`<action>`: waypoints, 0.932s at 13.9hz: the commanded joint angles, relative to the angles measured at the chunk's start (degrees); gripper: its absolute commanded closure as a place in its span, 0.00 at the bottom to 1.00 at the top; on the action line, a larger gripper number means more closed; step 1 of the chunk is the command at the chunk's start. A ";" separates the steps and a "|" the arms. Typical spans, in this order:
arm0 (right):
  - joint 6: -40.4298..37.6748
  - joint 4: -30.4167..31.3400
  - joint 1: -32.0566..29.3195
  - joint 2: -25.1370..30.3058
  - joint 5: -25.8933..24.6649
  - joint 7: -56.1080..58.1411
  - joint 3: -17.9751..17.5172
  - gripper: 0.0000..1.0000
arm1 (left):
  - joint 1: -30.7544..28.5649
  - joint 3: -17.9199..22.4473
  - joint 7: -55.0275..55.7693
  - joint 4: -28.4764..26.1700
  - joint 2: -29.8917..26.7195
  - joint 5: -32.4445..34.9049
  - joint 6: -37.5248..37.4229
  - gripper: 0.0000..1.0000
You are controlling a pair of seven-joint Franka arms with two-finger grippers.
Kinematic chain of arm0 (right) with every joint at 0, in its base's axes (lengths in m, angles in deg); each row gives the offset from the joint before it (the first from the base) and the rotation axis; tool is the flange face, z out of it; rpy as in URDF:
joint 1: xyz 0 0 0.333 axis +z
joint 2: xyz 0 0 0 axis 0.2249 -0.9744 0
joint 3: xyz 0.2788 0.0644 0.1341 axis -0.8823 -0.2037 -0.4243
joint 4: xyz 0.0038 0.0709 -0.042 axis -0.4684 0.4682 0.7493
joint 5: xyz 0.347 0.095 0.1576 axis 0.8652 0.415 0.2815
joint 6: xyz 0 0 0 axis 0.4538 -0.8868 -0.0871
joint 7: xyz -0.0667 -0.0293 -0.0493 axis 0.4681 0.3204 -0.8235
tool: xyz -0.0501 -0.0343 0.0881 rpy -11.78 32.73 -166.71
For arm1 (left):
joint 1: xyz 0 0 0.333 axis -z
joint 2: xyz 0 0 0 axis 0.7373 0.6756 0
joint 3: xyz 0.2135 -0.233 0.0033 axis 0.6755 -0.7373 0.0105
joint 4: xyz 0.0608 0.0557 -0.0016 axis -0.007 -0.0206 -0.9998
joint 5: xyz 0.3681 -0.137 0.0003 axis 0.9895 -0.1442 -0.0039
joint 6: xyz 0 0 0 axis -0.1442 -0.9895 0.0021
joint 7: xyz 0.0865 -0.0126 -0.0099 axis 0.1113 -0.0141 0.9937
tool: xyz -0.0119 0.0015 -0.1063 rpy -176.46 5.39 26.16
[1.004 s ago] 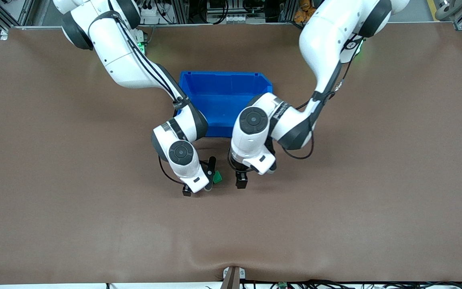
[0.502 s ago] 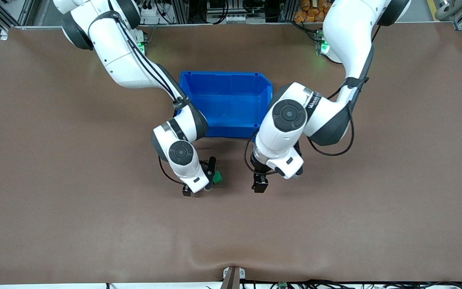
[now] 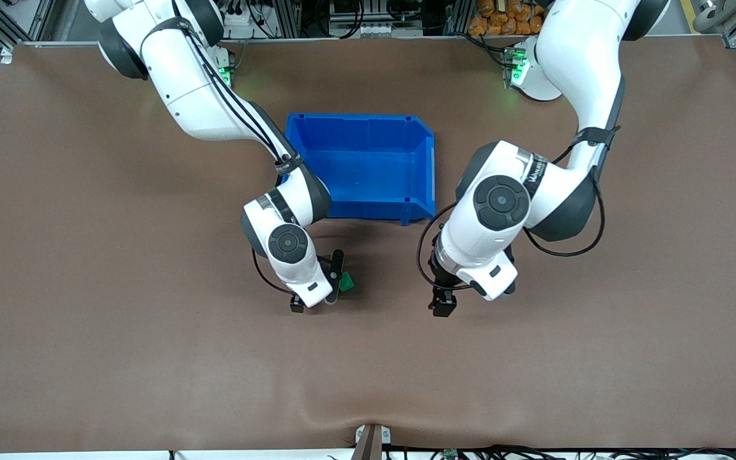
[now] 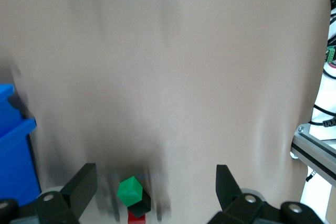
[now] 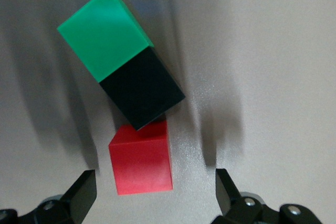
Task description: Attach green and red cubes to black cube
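The green cube [image 5: 102, 32], the black cube [image 5: 142, 90] and the red cube [image 5: 140, 158] lie in a row on the brown table, touching, with the black one in the middle. My right gripper [image 5: 152, 195] hangs open just above them, its fingers either side of the red cube and apart from it. From the front only the green cube [image 3: 346, 282] shows beside the right gripper [image 3: 318, 284]; the black and red cubes are hidden under that hand. My left gripper [image 3: 444, 300] is open and holds nothing, high over bare table toward the left arm's end. Its wrist view shows the green cube [image 4: 129, 191] farther off.
A blue bin [image 3: 368, 121] stands farther from the front camera than the cubes, between the two arms, and nothing shows inside it. Its corner [image 4: 16, 156] shows in the left wrist view. Bare brown mat surrounds the cubes.
The left arm has swung away from the cubes toward its own end of the table, its gripper open throughout. The right arm and the cubes have not moved.
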 commanded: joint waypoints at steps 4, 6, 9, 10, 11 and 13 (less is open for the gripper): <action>4.56 -1.47 -0.13 -1.16 0.93 -0.97 -0.23 0.00 | -2.24 -0.29 -6.15 -1.19 -2.93 -0.97 -4.20 0.00; 6.23 -1.47 0.23 -1.34 2.08 -0.97 -0.23 0.00 | -2.94 -0.11 -8.17 -1.19 -3.98 -0.97 -4.82 0.00; 6.42 -1.65 -0.83 -1.16 2.08 -0.18 -0.23 0.00 | -3.03 -0.11 -8.44 -1.28 -3.98 -0.97 -4.91 0.00; 6.42 -1.74 -0.83 -1.08 2.08 -0.27 -0.23 0.00 | -3.03 -0.11 -8.44 -1.19 -3.98 -0.97 -4.91 0.00; 6.42 -1.74 -0.92 -0.99 2.08 -0.27 -0.23 0.00 | -3.03 -0.11 -8.71 -1.19 -3.98 -0.97 -4.91 0.00; 6.42 -1.74 -1.18 -0.90 2.17 -0.27 -0.32 0.00 | -3.12 -0.11 -8.71 -1.19 -3.98 -0.97 -4.91 0.00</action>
